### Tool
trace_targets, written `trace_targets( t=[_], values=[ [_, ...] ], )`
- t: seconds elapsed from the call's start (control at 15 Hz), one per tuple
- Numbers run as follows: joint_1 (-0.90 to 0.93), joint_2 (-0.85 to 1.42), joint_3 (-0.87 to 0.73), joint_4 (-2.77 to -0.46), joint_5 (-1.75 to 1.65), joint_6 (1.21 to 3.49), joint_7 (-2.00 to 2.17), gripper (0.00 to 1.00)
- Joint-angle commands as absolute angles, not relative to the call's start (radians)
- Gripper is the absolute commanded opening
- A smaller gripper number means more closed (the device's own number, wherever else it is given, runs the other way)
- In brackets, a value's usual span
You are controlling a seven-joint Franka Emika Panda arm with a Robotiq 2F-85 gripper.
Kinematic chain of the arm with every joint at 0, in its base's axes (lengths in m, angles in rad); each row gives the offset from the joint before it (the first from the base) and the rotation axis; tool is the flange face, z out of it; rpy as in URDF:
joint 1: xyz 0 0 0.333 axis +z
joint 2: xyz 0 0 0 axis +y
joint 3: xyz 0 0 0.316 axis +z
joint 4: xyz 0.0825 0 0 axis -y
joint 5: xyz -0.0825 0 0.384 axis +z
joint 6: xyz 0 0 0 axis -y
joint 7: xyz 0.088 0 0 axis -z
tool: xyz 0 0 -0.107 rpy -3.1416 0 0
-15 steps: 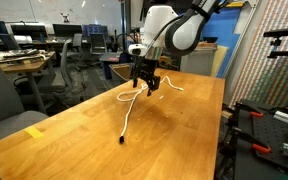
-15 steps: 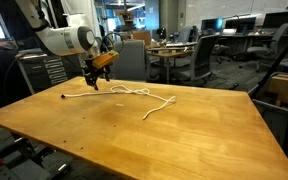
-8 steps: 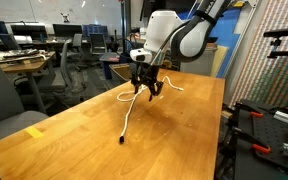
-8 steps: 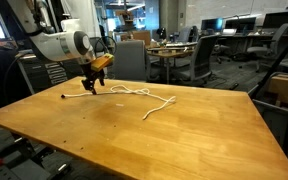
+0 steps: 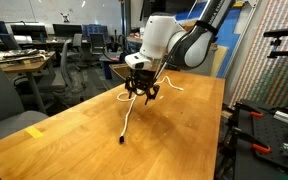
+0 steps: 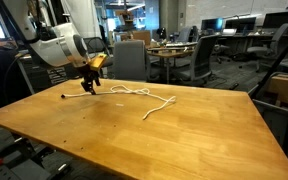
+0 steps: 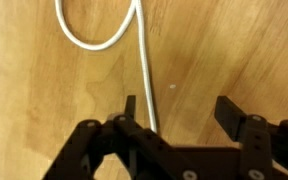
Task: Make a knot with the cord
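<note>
Moved: your gripper (image 5: pixel 141 92) has dropped closer to the table (image 5: pixel 74 140), with the jaws drawn in slightly.
Pincer: wide, holding nothing.
Cord: the cord (image 7: pixel 144 60) lies flat beneath the gripper, its straight run just beside one of the fingers (image 7: pixel 131 108), its loop just ahead.
Why: you look lined up to pinch that run.
Room: table edges lie well apart from the gripper, with open wood around it.

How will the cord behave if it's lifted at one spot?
Probably floppy: the cord lies in loose curves and a loop on the table, so it should drape and trail on either side of the end effector. It is likely light, being so thin. Being narrow, it may slip free unless the open jaws close squarely on it.
</note>
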State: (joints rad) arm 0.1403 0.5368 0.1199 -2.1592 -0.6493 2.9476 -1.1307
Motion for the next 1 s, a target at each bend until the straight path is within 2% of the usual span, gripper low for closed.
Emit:
trace_targets(
  t=[0.0,0.07,0.13,0.27,0.33,0.4,0.47,0.67,0.73,0.93],
  values=[
    [0.142,0.599,0.142,-2.09,-0.668,2.924,-1.2,0.74],
    [0.142,0.617,0.148,-2.076,-0.668,2.918,-1.223,0.69],
    [0.148,0.635,0.145,-2.057,-0.672,2.909,-1.239,0.73],
    [0.162,0.671,0.141,-2.01,-0.671,2.886,-1.266,0.69],
    [0.167,0.687,0.141,-1.985,-0.667,2.873,-1.278,0.6],
    [0.173,0.698,0.139,-1.964,-0.663,2.856,-1.284,0.44],
    [0.176,0.706,0.14,-1.945,-0.66,2.839,-1.291,0.4],
    [0.187,0.723,0.136,-1.896,-0.658,2.807,-1.294,0.13],
    [0.19,0.729,0.135,-1.881,-0.657,2.798,-1.293,0.09],
    [0.195,0.738,0.133,-1.842,-0.652,2.768,-1.285,0.03]
  ],
)
